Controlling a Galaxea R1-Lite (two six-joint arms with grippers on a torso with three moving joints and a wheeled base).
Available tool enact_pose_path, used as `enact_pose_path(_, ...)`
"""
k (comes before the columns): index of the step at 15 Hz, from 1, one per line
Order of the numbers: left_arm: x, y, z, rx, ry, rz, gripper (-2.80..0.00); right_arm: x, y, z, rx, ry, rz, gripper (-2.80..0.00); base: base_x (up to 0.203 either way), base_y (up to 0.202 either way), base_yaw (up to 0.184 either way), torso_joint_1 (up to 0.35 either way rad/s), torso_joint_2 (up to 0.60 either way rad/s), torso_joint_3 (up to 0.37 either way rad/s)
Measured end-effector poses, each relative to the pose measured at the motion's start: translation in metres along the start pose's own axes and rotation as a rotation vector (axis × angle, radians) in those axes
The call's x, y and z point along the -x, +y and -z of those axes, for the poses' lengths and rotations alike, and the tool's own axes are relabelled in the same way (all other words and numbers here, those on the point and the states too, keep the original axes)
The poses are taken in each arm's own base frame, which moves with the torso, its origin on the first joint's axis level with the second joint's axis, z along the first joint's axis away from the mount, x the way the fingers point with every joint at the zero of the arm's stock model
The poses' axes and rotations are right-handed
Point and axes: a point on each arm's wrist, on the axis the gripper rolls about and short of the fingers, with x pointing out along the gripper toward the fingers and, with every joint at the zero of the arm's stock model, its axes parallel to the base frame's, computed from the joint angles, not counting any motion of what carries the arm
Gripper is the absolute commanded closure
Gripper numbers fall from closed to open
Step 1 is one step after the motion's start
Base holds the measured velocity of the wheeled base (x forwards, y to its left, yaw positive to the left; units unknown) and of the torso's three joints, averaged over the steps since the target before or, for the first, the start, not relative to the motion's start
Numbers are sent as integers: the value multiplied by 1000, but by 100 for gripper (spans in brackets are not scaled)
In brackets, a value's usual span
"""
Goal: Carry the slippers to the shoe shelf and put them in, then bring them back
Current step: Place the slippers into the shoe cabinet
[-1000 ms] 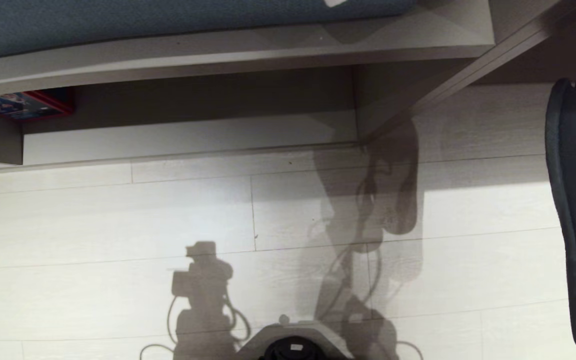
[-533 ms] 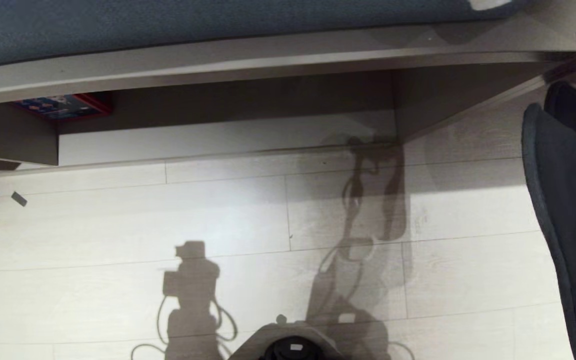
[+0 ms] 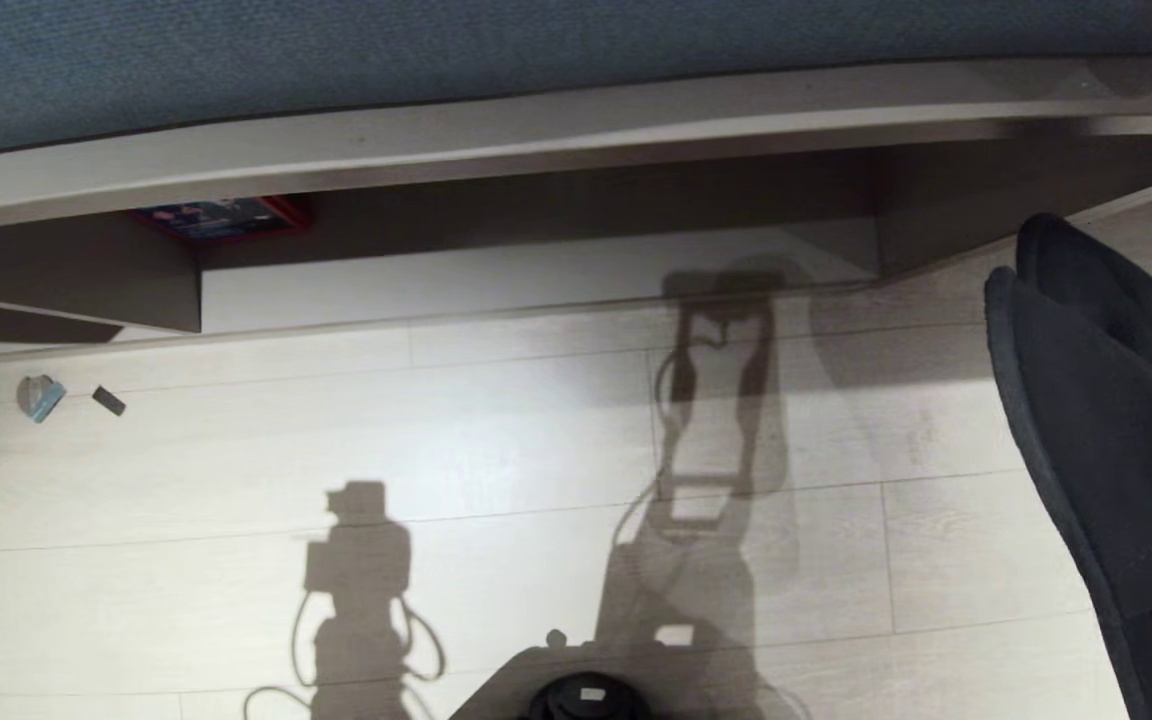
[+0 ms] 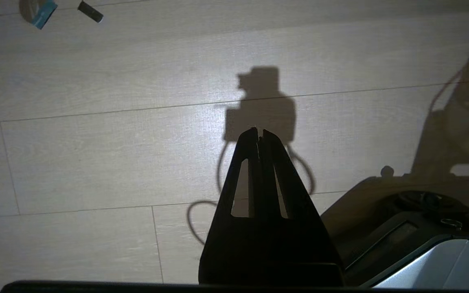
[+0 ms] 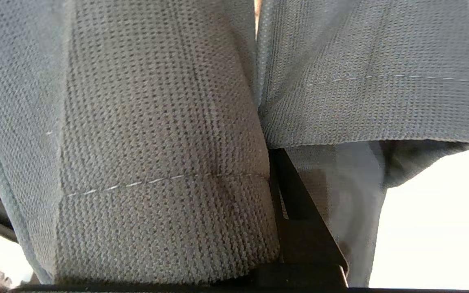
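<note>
The slippers, dark grey-blue fabric, hang pressed together at the right edge of the head view, above the pale floor. In the right wrist view their woven fabric fills almost the whole picture. My right gripper is shut on them, with only one black finger showing between the two slippers. The shoe shelf, a low wide cubby with a pale base board, runs across the far side of the floor, and its divider stands left of the slippers. My left gripper is shut and empty over bare floor.
A red-edged box lies in the cubby at its left end. A blue-grey padded top covers the unit above. Two small bits lie on the floor at far left. My base shows at the near edge.
The whole head view has shifted, so the shelf and floor slid to the right in the picture. The held slippers have come further in from the right edge and sit a little lower in the picture.
</note>
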Motion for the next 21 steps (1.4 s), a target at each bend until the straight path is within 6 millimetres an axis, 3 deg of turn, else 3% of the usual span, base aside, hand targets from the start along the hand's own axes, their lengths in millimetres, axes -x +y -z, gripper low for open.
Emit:
enact_pose_path(4, 0, 0, 0, -1, 0, 0, 0, -30, -5, -11, 0, 31, -53, 0, 0, 99, -3, 0, 2, 1)
enact_pose_path(14, 0, 0, 0, 0, 0, 0, 0, -149, -27, -40, 104, -67, 18, 0, 0, 0, 0, 0, 0, 0)
enact_pose_path(21, 0, 0, 0, 0, 0, 0, 0, -203, -21, -49, 118, -188, 95, 0, 0, 0, 0, 0, 0, 0)
